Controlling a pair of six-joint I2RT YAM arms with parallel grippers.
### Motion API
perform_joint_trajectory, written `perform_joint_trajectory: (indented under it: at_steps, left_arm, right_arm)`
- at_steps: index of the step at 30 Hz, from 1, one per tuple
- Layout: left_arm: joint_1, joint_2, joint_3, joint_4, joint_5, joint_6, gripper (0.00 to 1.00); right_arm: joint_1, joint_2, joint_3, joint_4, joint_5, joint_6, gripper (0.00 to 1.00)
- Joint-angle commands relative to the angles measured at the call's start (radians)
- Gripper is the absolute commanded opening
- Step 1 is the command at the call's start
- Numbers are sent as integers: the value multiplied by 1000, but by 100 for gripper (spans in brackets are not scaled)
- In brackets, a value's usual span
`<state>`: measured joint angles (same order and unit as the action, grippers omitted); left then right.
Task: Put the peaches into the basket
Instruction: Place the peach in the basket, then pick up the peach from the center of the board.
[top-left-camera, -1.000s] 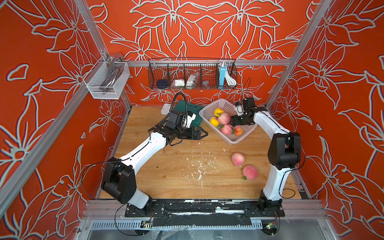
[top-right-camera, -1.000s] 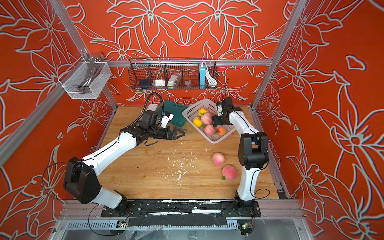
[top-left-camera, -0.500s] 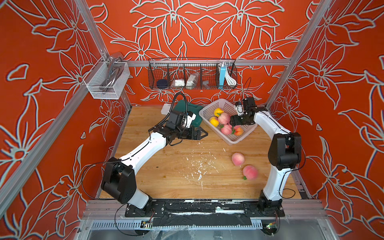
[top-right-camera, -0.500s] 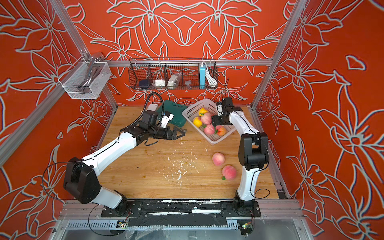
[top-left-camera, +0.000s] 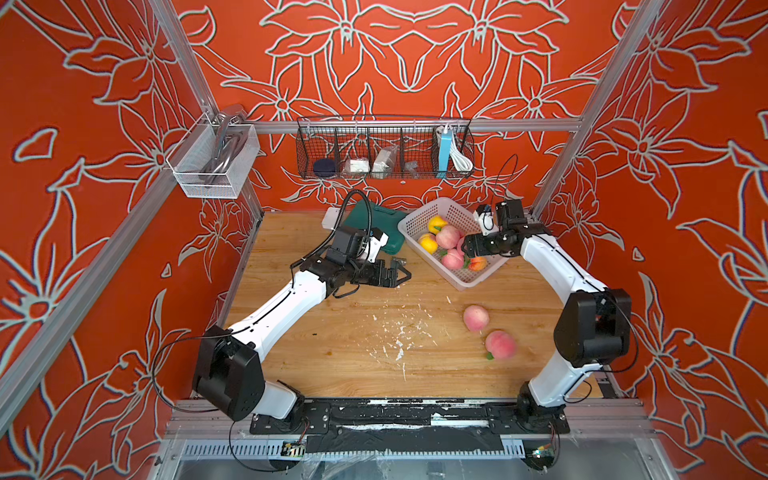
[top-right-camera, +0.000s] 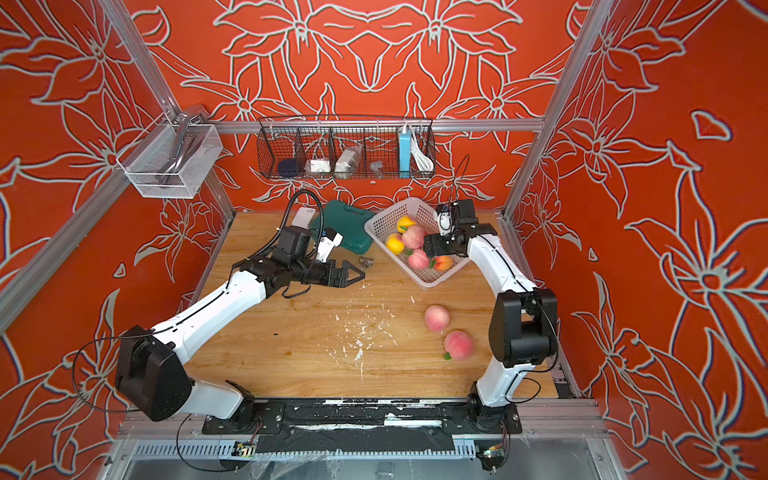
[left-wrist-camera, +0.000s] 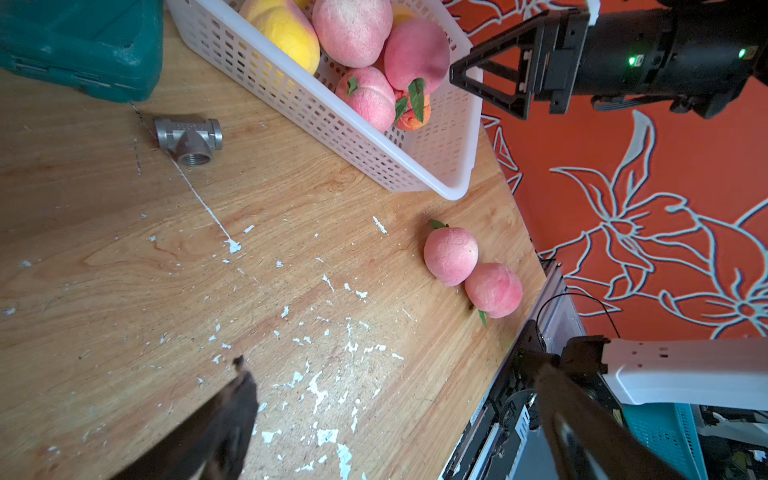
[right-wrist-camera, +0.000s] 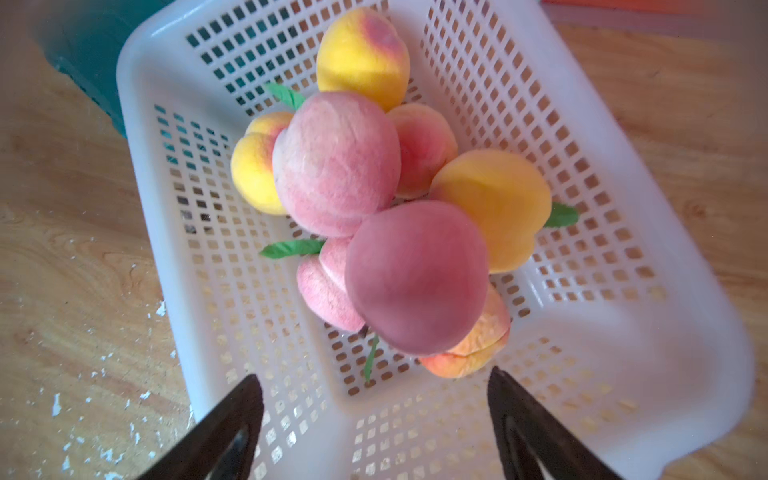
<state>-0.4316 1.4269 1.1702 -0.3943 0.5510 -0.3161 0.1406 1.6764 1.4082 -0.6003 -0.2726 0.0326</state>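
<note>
wood table (top-left-camera: 332, 365), white flecks (top-left-camera: 399, 337) | orange floral walls (top-left-camera: 415, 62) | L gripper (top-left-camera: 400, 272) + R gripper (right-wrist-camera: 374, 374) jaws apart

eight peaches (right-wrist-camera: 336, 162) are in the one basket (right-wrist-camera: 623, 332), and two more (top-left-camera: 476, 318) lie on the table (top-left-camera: 332, 365). there is one metal pipe tee (left-wrist-camera: 188, 139) and one green case (left-wrist-camera: 83, 45).

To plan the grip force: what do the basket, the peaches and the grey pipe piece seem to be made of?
The basket looks like moulded plastic: pale, slightly glossy, with regular holes. The peaches seem foam or similar, not certain: matte, finely wrinkled skin, thin green leaves. The pipe piece looks like cast metal: dull grey, threaded opening.
</note>
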Motion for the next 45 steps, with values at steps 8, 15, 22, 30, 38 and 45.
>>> perform_joint_trajectory:
  at_steps: [8,15,22,30,38,45]
  left_arm:
    - [-18,-99,-42,-32,16,26,99]
    - [-52,-110,-77,-28,23,1,99]
    - [-92,-96,-90,3,70,-52,99]
    - [-131,-50,-96,87,137,-113,99]
    - [-136,-27,-79,110,165,-120,99]
    - [-138,-22,-94,144,199,-142,99]
  right_arm:
    - [96,-253,-211,-110,34,64,89]
    - [129,-364,-297,-156,75,120,89]
    - [135,-413,-387,-179,90,153,89]
    - [134,-417,-470,-178,125,175,89]
    - [134,-398,-514,-177,115,192,89]
    - [134,-361,-545,-160,105,201,90]
